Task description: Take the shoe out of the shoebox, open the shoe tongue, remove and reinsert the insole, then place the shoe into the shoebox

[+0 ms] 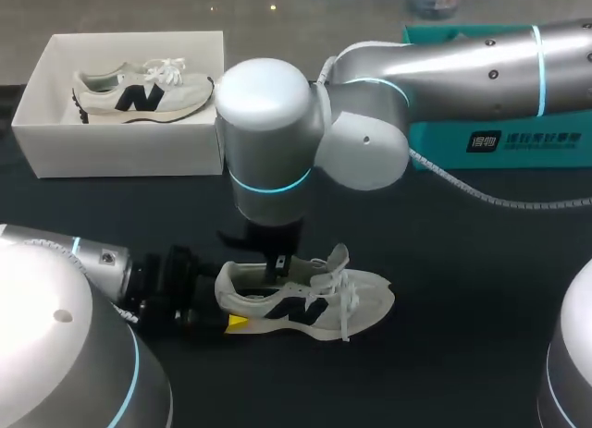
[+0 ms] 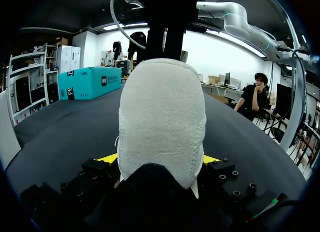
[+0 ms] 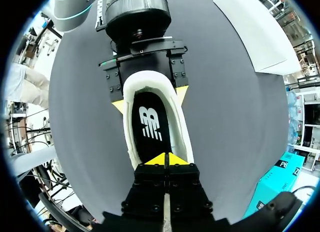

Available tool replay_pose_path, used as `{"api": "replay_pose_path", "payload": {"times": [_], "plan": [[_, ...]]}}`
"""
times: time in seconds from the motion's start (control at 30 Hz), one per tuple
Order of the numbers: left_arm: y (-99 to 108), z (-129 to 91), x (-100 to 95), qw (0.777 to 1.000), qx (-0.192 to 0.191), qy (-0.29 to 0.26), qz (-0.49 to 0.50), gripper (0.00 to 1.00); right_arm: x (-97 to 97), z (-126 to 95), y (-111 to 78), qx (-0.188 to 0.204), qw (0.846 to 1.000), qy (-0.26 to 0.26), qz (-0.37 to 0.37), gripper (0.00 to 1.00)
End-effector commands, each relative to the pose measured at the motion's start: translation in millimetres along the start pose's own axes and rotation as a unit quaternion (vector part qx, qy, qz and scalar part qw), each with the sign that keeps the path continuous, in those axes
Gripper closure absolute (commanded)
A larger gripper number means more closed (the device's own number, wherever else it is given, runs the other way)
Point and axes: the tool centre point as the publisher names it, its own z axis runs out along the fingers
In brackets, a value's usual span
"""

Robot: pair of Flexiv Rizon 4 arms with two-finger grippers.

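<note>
A matte black tabletop (image 1: 481, 262) spreads flat and evenly lit under soft overhead light. Near its far edge on the right lies a long teal cardboard box (image 1: 546, 141) with a dark label panel on its side face, resting lengthwise on the dark surface.

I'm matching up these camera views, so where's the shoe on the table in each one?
Head view: shoe lies on its sole low in the middle, heel in the left gripper.
Left wrist view: its heel fills the middle, between that gripper's yellow tips.
Right wrist view: seen from above, insole showing, just ahead of the right gripper.
Shared landmark: the teal box, in all three.
</note>
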Motion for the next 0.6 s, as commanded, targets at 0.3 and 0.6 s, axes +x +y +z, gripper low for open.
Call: {"api": "replay_pose_path", "payload": {"times": [0.3, 0.6], "plan": [[1, 0, 0.3, 1.000, -0.001, 0.000, 0.000, 1.00, 8.6, 23, -17.5, -0.007, 0.998, 0.055, -0.026, 1.00], [1, 0, 0.3, 1.000, -0.001, 0.000, 0.000, 1.00, 6.0, 42, -15.0, -0.016, 0.997, 0.066, -0.029, 1.00]]}}
